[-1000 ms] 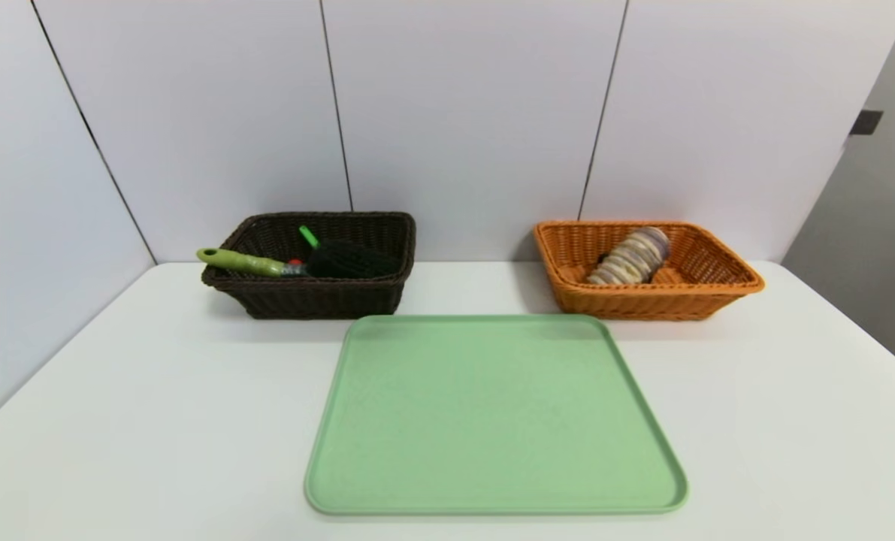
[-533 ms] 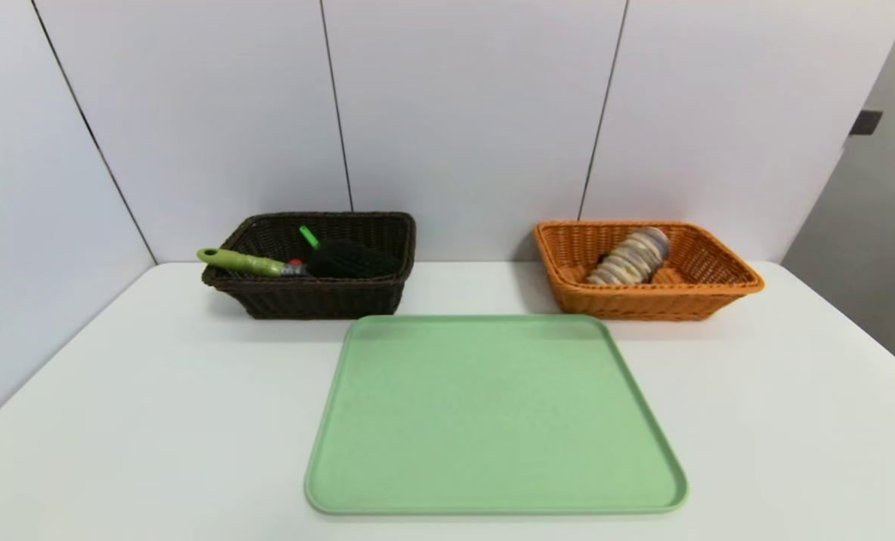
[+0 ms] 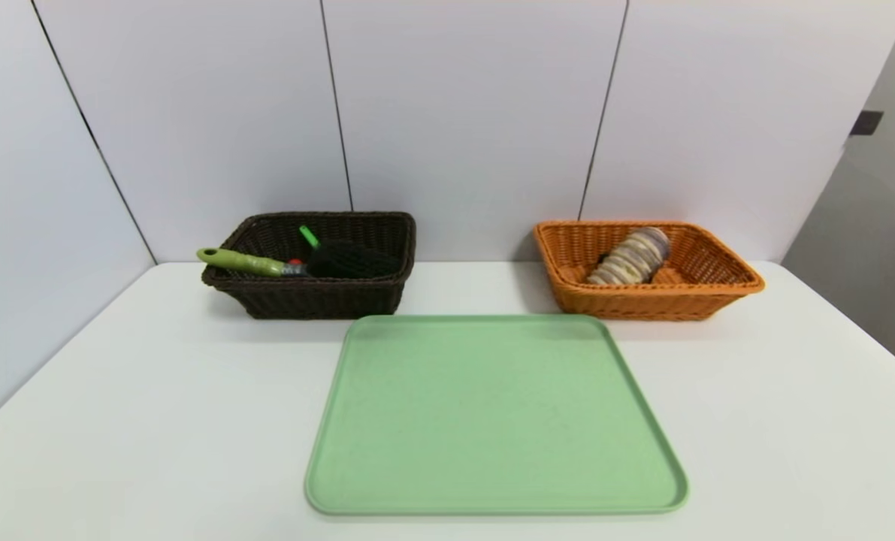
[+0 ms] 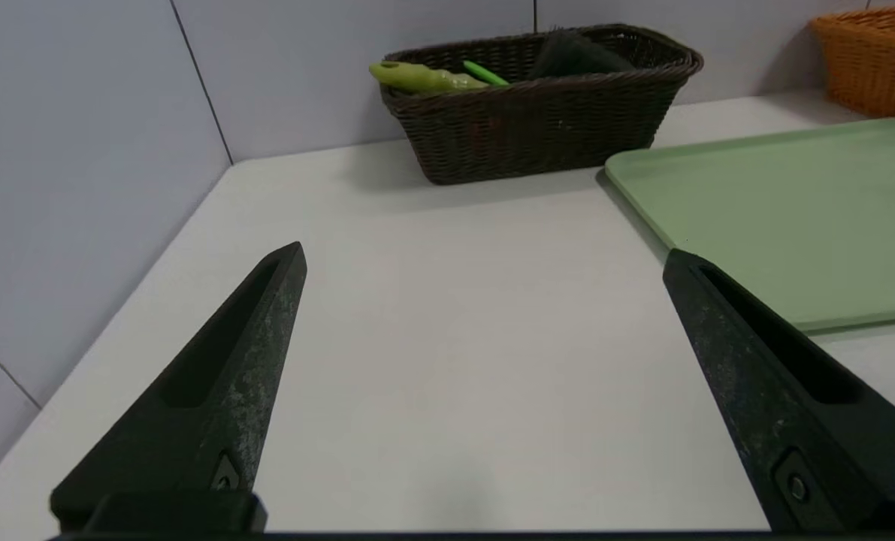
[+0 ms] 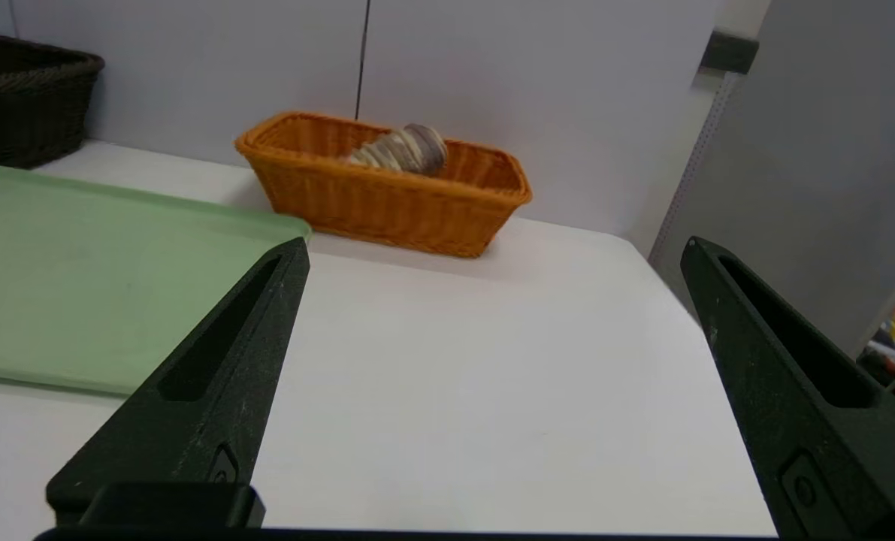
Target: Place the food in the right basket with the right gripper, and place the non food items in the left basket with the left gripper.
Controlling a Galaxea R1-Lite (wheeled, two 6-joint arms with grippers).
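The dark brown left basket (image 3: 319,297) stands at the back left and holds a black-bristled brush (image 3: 353,261) with an olive-green handle (image 3: 240,261), a bright green spoon handle (image 3: 309,237) and a bit of red toy (image 3: 294,262). The orange right basket (image 3: 657,300) at the back right holds the striped beige roll (image 3: 631,257). The small black box is hidden. Neither gripper shows in the head view. My left gripper (image 4: 485,259) hangs open and empty over bare table near the front left. My right gripper (image 5: 496,252) hangs open and empty over bare table near the front right.
A light green tray (image 3: 492,421) with nothing on it lies in the middle of the white table (image 3: 154,391). Grey wall panels close off the back and the left side. The table's right edge drops off beyond the orange basket (image 5: 387,199).
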